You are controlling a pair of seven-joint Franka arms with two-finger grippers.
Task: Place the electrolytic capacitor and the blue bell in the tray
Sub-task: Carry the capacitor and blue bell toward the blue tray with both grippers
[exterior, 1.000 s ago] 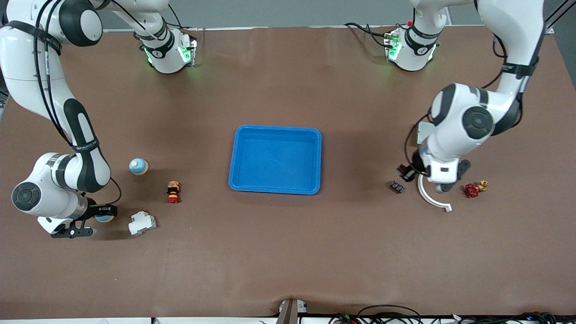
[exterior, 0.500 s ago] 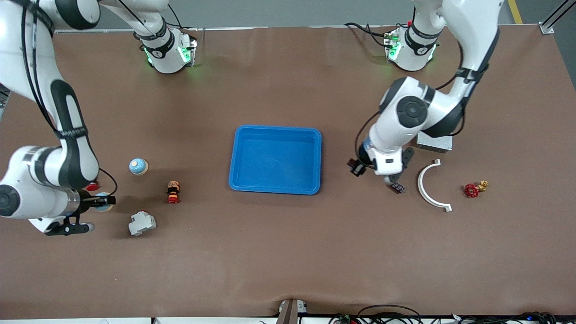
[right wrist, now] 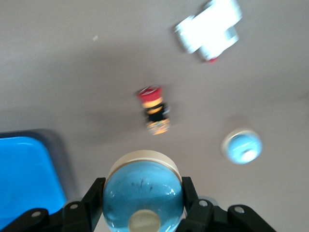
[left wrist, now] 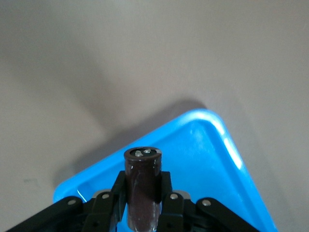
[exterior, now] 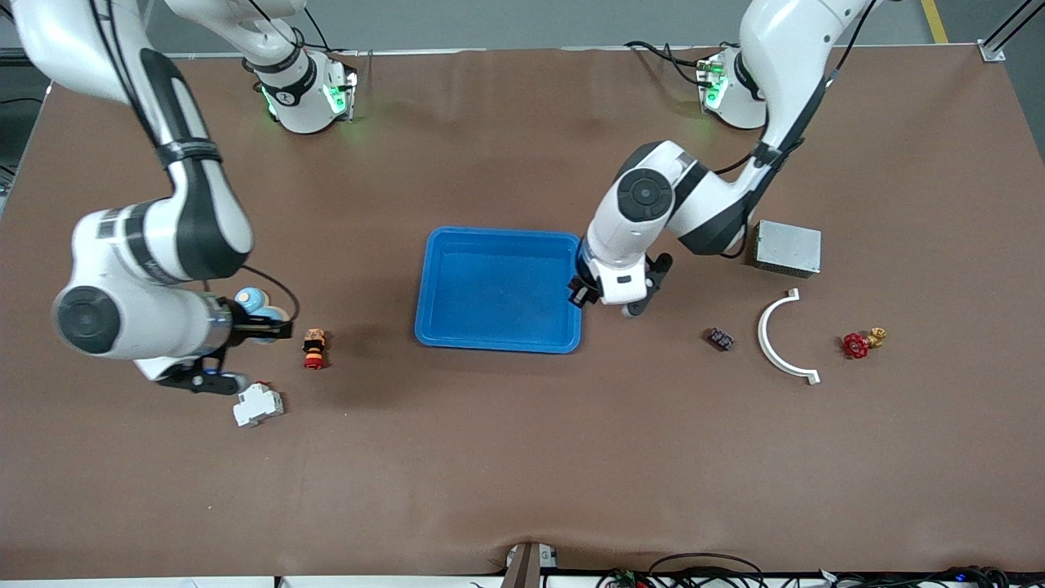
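Note:
The bright-blue tray (exterior: pixel 498 336) lies mid-table and also shows in the left wrist view (left wrist: pixel 207 164) and the right wrist view (right wrist: pixel 24 179). My left gripper (exterior: pixel 581 292) is over the tray's rim at the left arm's end. It is shut on a dark brown electrolytic capacitor (left wrist: pixel 142 188), held upright. My right gripper (exterior: pixel 273 329) is above the table toward the right arm's end, shut on a blue bell with a cream base (right wrist: pixel 143 195). A second blue bell (exterior: pixel 249 298) stands on the table beside it and shows in the right wrist view (right wrist: pixel 241 146).
A red, yellow and black push button (exterior: pixel 314 347) and a white circuit breaker (exterior: pixel 258 404) lie near my right gripper. Toward the left arm's end lie a grey metal box (exterior: pixel 787 247), a white curved piece (exterior: pixel 775 343), a small dark part (exterior: pixel 719 338) and a red valve (exterior: pixel 856 345).
My left gripper has carried the capacitor from beside the white curved piece to the tray's rim. My right gripper has carried the blue bell toward the tray, past the second bell.

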